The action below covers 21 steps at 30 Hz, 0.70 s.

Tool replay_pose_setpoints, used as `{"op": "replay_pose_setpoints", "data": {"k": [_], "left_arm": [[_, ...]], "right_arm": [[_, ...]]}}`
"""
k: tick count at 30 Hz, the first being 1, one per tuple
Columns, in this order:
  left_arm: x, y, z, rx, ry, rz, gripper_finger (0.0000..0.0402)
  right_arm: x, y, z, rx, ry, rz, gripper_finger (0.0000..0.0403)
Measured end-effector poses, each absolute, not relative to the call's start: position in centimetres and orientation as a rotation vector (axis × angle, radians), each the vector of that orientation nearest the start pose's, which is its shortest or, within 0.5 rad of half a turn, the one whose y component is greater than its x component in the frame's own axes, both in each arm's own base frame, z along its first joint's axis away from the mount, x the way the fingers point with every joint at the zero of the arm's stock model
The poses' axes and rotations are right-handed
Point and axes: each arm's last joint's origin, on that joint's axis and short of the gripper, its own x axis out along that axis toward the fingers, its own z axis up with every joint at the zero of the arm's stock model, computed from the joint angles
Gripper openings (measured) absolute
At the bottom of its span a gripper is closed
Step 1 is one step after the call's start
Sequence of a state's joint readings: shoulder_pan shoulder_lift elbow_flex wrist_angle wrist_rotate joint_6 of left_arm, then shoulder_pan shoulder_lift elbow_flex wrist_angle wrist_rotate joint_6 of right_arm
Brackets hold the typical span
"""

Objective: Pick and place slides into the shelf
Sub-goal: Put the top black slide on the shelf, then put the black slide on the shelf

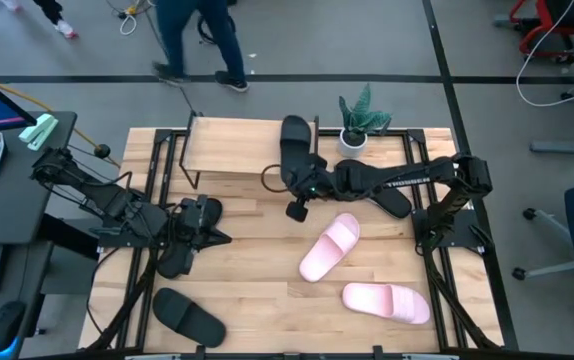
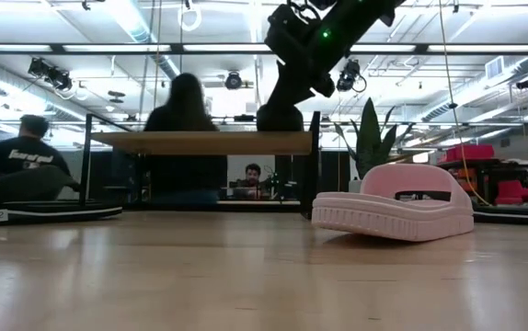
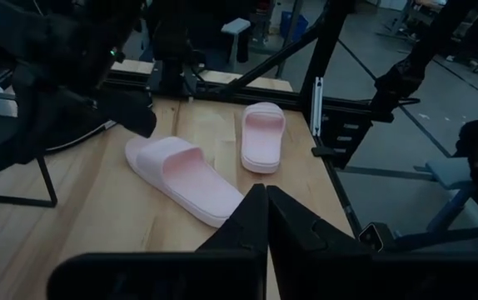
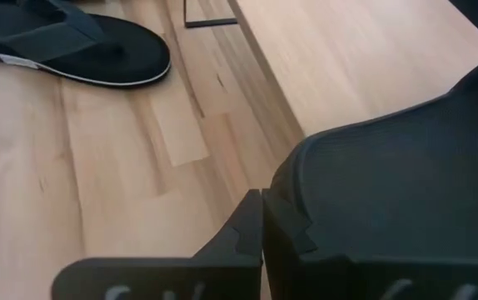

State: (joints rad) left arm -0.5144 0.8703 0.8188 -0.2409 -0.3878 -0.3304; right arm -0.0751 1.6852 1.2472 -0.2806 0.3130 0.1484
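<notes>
Black slide (image 4: 405, 167) atop shelf (image 4: 347, 50), right-wrist close-up.

The black slide (image 4: 405, 175) just beyond the right arm's shut jaws runs off the wrist picture's edge, so its strap cannot be seen. In the high view the left gripper (image 1: 195, 225) covers most of the flip-flop beneath its jaws; its full outline cannot be made out

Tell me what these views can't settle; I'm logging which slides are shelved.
- High view: the right arm covers part of the black slide on the shelf; how it rests is unclear.
- High view: the left end effector overlaps dark footwear; type unreadable.
- Low view: the space under the shelf board is backlit; contents unreadable.
</notes>
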Motion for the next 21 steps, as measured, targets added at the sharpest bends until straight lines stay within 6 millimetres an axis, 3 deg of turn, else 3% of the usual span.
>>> {"op": "replay_pose_setpoints", "data": {"k": [5,9,17,21], "left_arm": [[16.9,-8.3,32.5,-0.201,0.281,-0.081,0.0016],[16.9,-8.3,32.5,-0.261,0.284,-0.073,0.0021],[17.9,-9.3,31.5,-0.280,0.338,-0.072,0.0008],[18.6,-10.9,30.4,-0.411,0.414,-0.102,0.0008]], "right_arm": [[36.7,-4.0,25.3,0.061,0.689,-0.425,0.0002],[37.0,-2.6,25.5,0.082,0.660,-0.395,0.0003],[36.7,5.1,25.6,-0.154,0.676,-0.069,0.0005],[36.0,8.8,25.6,-0.234,0.670,0.082,0.0006]]}}
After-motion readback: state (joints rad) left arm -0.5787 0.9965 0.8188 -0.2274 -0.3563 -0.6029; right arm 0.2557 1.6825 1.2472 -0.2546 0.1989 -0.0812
